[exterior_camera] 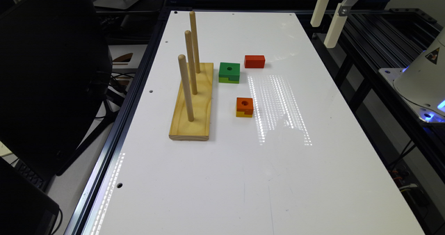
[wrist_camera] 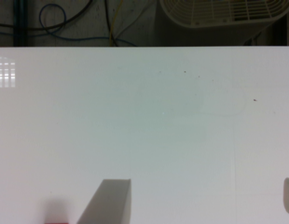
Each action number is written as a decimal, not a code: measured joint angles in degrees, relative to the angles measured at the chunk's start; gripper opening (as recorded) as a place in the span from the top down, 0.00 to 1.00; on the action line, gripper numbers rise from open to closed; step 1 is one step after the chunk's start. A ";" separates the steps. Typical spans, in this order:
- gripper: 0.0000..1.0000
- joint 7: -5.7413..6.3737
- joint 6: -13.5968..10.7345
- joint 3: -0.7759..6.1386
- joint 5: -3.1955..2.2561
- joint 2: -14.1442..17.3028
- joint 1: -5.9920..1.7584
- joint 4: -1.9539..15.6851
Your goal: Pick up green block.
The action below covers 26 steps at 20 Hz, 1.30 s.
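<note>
So going across the white table (exterior_camera: 243, 179) from the exterior view's left: first there was the pale pine base board with its three upright wooden dowels (exterior_camera: 193, 99), then just beside it, toward the right, my target, the squarish wooden green block (exterior_camera: 229, 72) with the dark green top, round centre hole and lime-yellow stepped layer underneath. It sat flat and upright, not touching anything. Nearer the camera from it was the smaller orange-and-yellow holed block (exterior_camera: 244, 106), and just past the green one to the right lay the plain red rectangular block (exterior_camera: 254, 61). My gripper (exterior_camera: 328, 17) was way off at the far right corner, up high above the table edge, well apart from all three blocks. My jaws were spread wide; in the wrist view one finger (wrist_camera: 109, 201) poked in and the other was barely at the frame edge, with bare table between them and a sliver of red at the bottom. So I'd say I was at the very start, the approach not even begun. Next move, as I figured it: swing over toward the peg board side, centre above the green block, line my fingers with two opposite flat sides, drop down, and watch that I don't clip the dowels or the red block.
</note>
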 joint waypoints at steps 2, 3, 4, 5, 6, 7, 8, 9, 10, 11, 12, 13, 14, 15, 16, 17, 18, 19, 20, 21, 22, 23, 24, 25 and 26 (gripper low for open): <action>0.00 0.00 0.00 0.00 0.00 0.00 0.00 0.00; 0.00 0.00 0.00 0.00 0.00 0.00 0.00 0.00; 0.00 0.00 0.00 0.00 0.00 -0.01 -0.01 0.00; 0.00 0.00 0.00 0.00 0.00 -0.01 -0.05 0.00; 0.00 -0.02 0.00 0.00 -0.02 -0.01 -0.11 0.00; 0.00 -0.07 0.00 0.00 -0.03 -0.02 -0.23 0.00; 0.00 -0.16 0.00 0.00 -0.06 -0.04 -0.42 0.01; 0.00 -0.21 0.01 0.00 -0.08 -0.04 -0.55 0.03; 0.00 -0.23 0.01 0.00 -0.10 -0.04 -0.65 0.05; 0.00 -0.24 0.01 0.00 -0.11 -0.04 -0.73 0.10; 0.00 -0.26 0.01 0.00 -0.13 -0.04 -0.80 0.16; 0.00 -0.27 0.03 0.00 -0.14 -0.04 -0.88 0.19; 0.00 -0.35 0.04 0.00 -0.15 -0.04 -1.01 0.23; 0.00 -0.47 0.07 0.00 -0.16 -0.04 -1.20 0.28; 0.00 -0.59 0.11 0.00 -0.16 -0.04 -1.35 0.34; 0.00 -0.73 0.20 0.00 -0.17 -0.03 -1.52 0.43; 0.00 -0.96 0.33 0.00 -0.20 0.00 -1.80 0.57; 0.00 -1.24 0.40 0.00 -0.23 0.05 -2.17 0.76; 0.00 -1.44 0.42 0.00 -0.25 0.08 -2.43 0.90; 0.00 -1.77 0.46 0.00 -0.27 0.13 -2.80 1.07; 0.00 -2.13 0.58 -0.01 -0.28 0.20 -3.15 1.22; 0.00 -2.52 0.83 -0.01 -0.29 0.37 -3.58 1.44; 0.00 -3.01 1.13 -0.01 -0.29 0.80 -4.08 1.82; 0.00 -3.39 1.39 -0.01 -0.29 1.31 -4.45 2.19; 0.00 -3.58 1.63 -0.01 -0.29 1.82 -4.68 2.54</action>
